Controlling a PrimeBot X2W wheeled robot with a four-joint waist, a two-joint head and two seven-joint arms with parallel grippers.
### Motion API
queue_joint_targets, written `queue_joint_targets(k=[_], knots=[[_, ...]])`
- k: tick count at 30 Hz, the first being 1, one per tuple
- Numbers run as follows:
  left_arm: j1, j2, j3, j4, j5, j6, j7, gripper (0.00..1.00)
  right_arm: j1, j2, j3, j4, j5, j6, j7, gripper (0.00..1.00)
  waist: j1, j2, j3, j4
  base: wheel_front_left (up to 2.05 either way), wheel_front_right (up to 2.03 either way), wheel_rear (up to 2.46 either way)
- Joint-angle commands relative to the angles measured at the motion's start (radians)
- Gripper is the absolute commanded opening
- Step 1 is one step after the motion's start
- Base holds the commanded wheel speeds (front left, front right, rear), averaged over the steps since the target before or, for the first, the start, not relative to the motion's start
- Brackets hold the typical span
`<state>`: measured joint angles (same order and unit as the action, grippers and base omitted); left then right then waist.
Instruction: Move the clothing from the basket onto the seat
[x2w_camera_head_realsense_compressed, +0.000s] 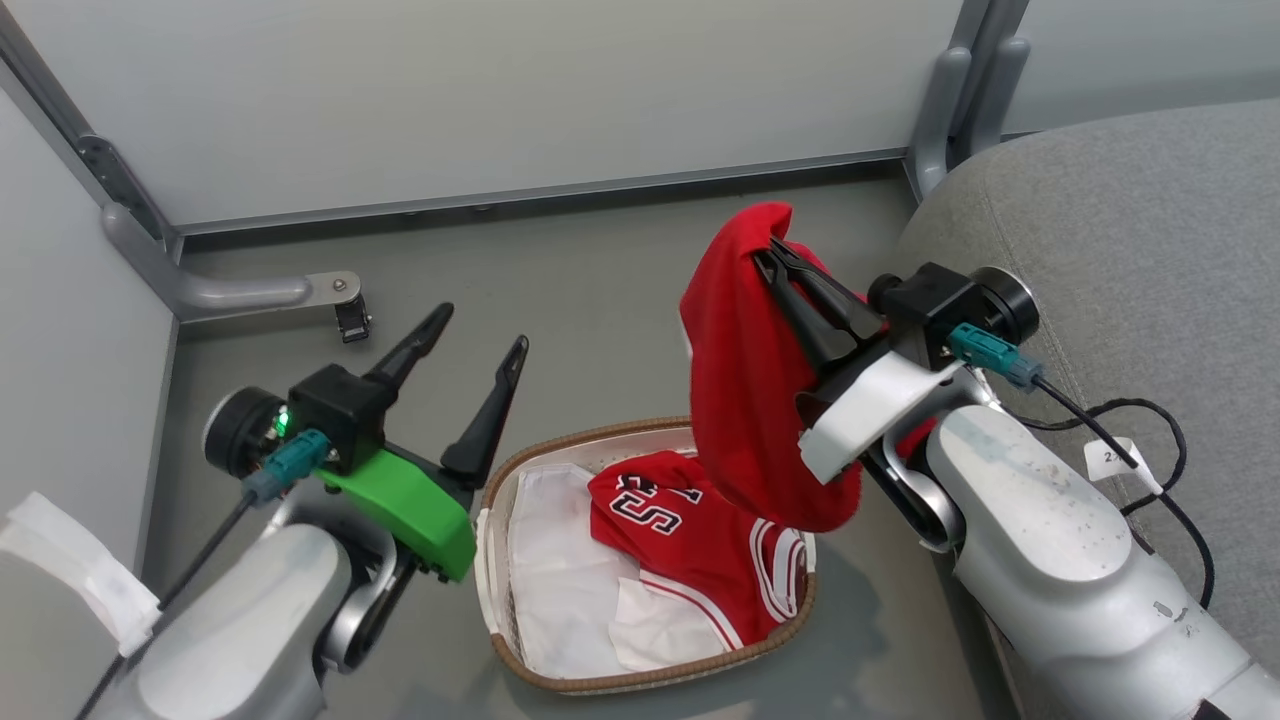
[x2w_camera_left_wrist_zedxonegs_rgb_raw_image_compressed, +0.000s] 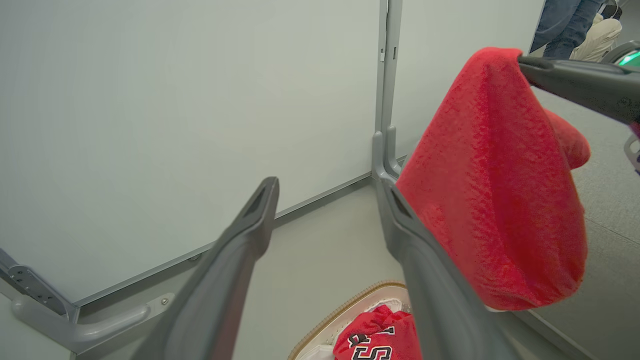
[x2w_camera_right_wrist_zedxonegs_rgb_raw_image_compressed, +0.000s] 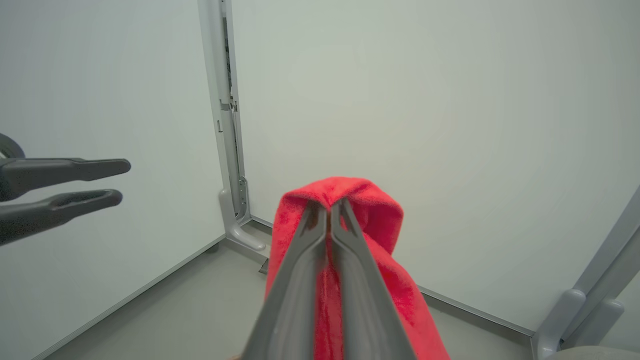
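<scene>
The right gripper (x2w_camera_head_realsense_compressed: 775, 250) was seen closed, its fingers pinched on a fold of a red garment (x2w_camera_head_realsense_compressed: 745, 400). The garment was hung in the air above the basket (x2w_camera_head_realsense_compressed: 650, 682), just beside the grey seat (x2w_camera_head_realsense_compressed: 1130, 230). The left gripper (x2w_camera_head_realsense_compressed: 480, 330) was held wide open and empty, to the left of the basket. A red jersey (x2w_camera_head_realsense_compressed: 690, 540) with block lettering was left lying in the basket on a white liner sheet (x2w_camera_head_realsense_compressed: 560, 570).

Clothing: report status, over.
Left jaws open, empty. Right jaws shut on red garment, raised clear of basket. Second garment in basket. No obstruction seen toward seat.
</scene>
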<state>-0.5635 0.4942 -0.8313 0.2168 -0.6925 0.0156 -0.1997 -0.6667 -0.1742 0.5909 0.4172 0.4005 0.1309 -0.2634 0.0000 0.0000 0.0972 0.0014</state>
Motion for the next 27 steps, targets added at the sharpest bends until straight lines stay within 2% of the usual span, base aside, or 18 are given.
queue_joint_targets(k=[1,8,12,19,22,27], knots=[[0.034,-0.017,-0.006,0.008,-0.011,0.004,-0.015,1.0,0.027,-0.005,-0.022,-0.005,-0.011,0.0,-0.002,0.0,0.0,0.0,0.0,-0.003,0.0,0.0,0.0],[0.093,-0.073,-0.014,0.034,0.001,0.013,-0.05,1.0,0.077,-0.017,-0.097,-0.025,-0.05,0.0,-0.002,0.0,0.0,0.0,0.008,-0.027,0.0,0.0,0.0],[0.105,-0.09,-0.012,0.038,0.017,0.012,-0.058,1.0,0.1,-0.022,-0.134,-0.04,-0.074,0.0,-0.002,0.0,0.0,0.0,0.02,-0.069,0.0,0.0,0.0],[0.114,-0.108,0.013,0.035,0.046,0.02,-0.065,1.0,0.142,-0.042,-0.191,-0.076,-0.113,0.0,-0.002,0.0,0.0,0.0,0.051,-0.187,0.0,0.0,0.0],[0.107,-0.117,0.015,0.038,0.063,0.011,-0.066,1.0,0.173,-0.052,-0.243,-0.102,-0.132,0.0,-0.002,0.0,0.0,0.0,0.075,-0.254,0.0,0.0,0.0],[0.093,-0.124,0.018,0.043,0.08,0.004,-0.066,1.0,0.203,-0.049,-0.301,-0.135,-0.154,0.0,-0.002,0.0,0.0,0.0,0.102,-0.324,0.0,0.0,0.0]])
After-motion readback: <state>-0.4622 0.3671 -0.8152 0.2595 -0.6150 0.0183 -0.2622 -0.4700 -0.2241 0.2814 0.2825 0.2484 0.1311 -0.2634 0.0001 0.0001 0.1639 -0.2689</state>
